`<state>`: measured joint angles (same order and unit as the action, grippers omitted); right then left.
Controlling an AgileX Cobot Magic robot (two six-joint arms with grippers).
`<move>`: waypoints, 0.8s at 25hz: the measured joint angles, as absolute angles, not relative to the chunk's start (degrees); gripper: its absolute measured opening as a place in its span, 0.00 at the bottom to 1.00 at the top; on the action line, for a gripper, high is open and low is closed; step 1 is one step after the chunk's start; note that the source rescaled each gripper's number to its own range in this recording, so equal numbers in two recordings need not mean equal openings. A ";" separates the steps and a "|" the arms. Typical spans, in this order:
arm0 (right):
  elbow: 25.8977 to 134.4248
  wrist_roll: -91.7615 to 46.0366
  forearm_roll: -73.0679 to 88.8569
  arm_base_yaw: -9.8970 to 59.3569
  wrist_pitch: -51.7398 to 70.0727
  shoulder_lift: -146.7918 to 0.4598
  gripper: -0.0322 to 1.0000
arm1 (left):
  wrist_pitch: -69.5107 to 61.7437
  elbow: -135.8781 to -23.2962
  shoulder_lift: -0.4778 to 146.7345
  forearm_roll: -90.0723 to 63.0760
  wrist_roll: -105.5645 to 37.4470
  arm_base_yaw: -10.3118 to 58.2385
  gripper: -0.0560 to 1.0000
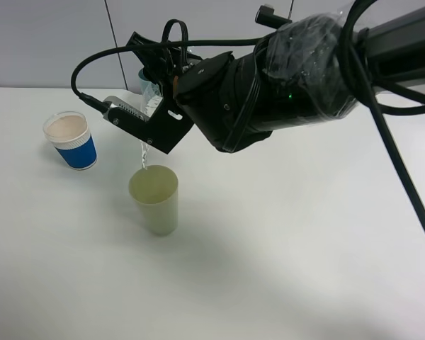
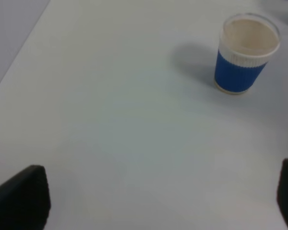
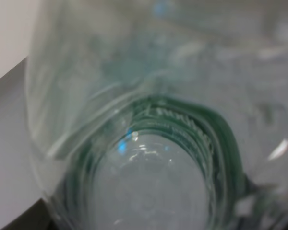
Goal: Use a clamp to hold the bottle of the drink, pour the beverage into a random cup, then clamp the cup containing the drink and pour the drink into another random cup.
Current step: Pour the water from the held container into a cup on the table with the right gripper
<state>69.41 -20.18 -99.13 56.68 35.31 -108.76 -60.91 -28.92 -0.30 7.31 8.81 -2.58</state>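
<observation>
My right gripper (image 1: 153, 115) reaches across to the left side, shut on the bottle of the drink (image 1: 149, 104), which is tilted mouth-down. A thin clear stream of the beverage (image 1: 144, 153) falls from it into the pale yellow-green cup (image 1: 154, 200) directly below. In the right wrist view the clear bottle (image 3: 153, 143) with its green label fills the picture. The blue paper cup (image 1: 71, 140) stands upright to the left, apart from both. The left wrist view shows that blue cup (image 2: 245, 55) ahead of my open left gripper (image 2: 158, 206), whose dark fingertips (image 2: 21, 196) frame bare table.
The clear bottle (image 1: 142, 74) peeks out behind the right arm at the back. The thick black right arm (image 1: 283, 78) and its cables span the upper right. The white table (image 1: 283, 248) extends around the cups.
</observation>
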 joint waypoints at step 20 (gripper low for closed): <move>69.41 -30.52 -99.07 56.68 35.32 -108.76 0.03 | -60.91 -28.92 -0.30 7.31 8.81 -2.58 0.87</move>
<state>69.41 -30.52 -99.07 56.68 35.32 -108.76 -60.91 -28.92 -0.30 7.31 8.81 -2.58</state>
